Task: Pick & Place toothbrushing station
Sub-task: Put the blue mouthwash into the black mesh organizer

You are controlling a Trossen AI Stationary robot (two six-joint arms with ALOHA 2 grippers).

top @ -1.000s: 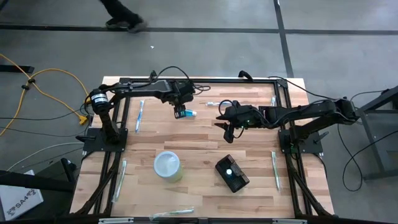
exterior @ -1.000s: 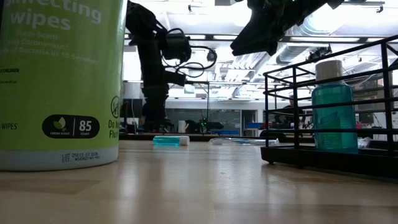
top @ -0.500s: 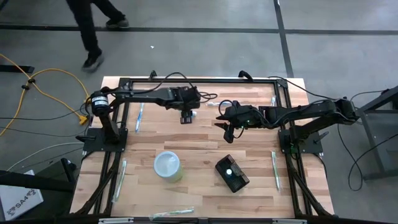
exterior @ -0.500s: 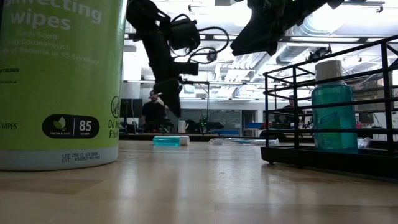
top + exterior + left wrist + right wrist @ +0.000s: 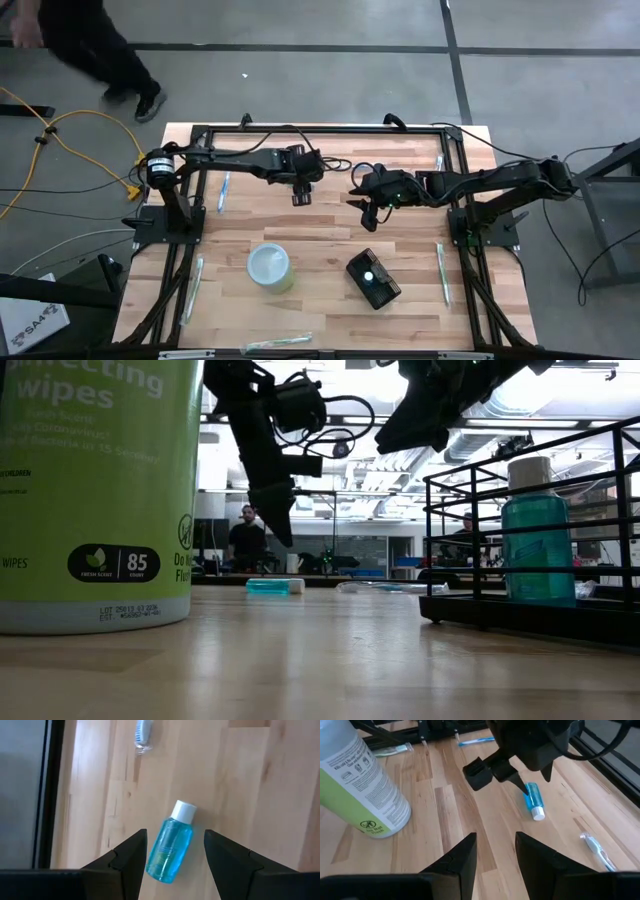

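station [image 5: 373,279] sits untouched; left gripper [image 5: 175,851] hovers open, empty, over bottle [image 5: 171,844]; next, lower and close. right gripper [image 5: 495,851] open, empty.

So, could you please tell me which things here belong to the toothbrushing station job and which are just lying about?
Part of the job:
- toothbrushing station, a black rack near the table's front
- left claw, open above the small blue bottle
- bagged toothbrushes at the table edges

Lying about:
- wipes canister

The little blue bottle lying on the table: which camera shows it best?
The left wrist view: the blue bottle lies large between the open left pincer. The right wrist and low views show it small; the high view hides it.
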